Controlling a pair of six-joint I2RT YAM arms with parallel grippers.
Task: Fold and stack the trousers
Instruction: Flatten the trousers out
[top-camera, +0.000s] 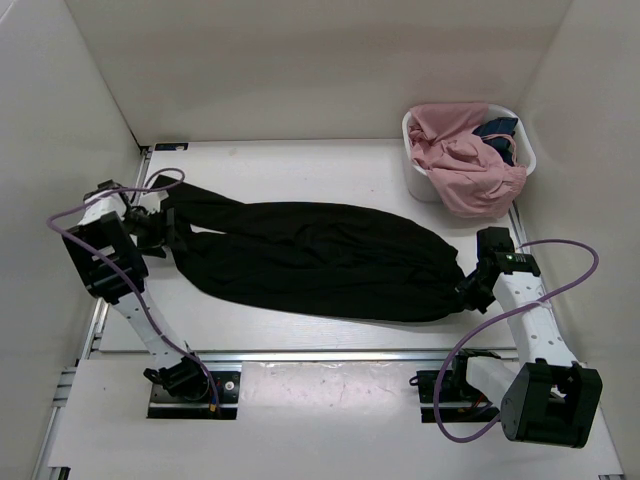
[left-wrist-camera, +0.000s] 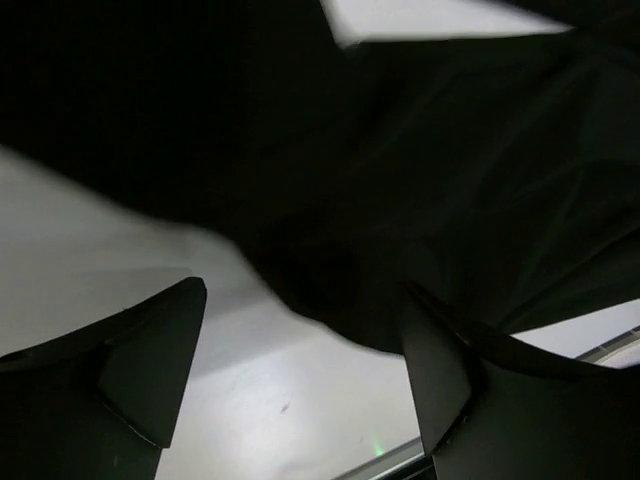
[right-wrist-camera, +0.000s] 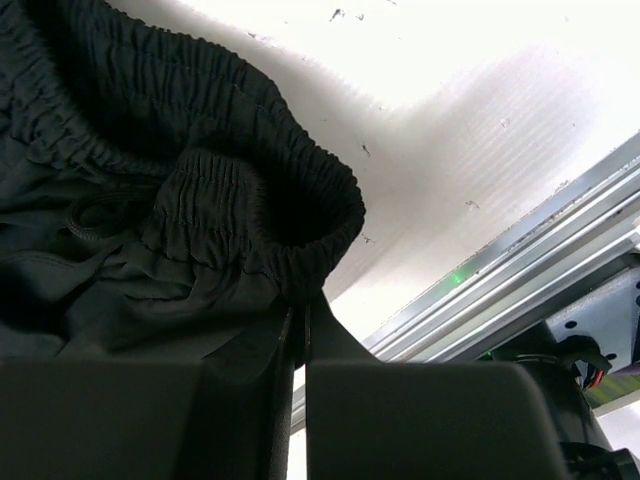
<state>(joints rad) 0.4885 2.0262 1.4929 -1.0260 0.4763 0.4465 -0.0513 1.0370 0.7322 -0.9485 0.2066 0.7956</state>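
The black trousers (top-camera: 320, 255) lie stretched flat across the table, legs to the left and waist to the right. My left gripper (top-camera: 165, 228) is at the leg ends. In the left wrist view it (left-wrist-camera: 305, 290) stands open, with bare table between its fingers and the dark fabric (left-wrist-camera: 400, 180) reaching in between the tips, up to the right finger's tip. At the waist end is my right gripper (top-camera: 468, 290). In the right wrist view it (right-wrist-camera: 300, 305) is shut on the gathered elastic waistband (right-wrist-camera: 250, 180), which bunches up just ahead of the fingertips.
A white basket (top-camera: 415, 175) at the back right holds a pink garment (top-camera: 465, 160) and a small dark blue garment (top-camera: 497, 130). White walls enclose the table on three sides. An aluminium rail (top-camera: 330, 355) runs along the near edge, close to my right gripper.
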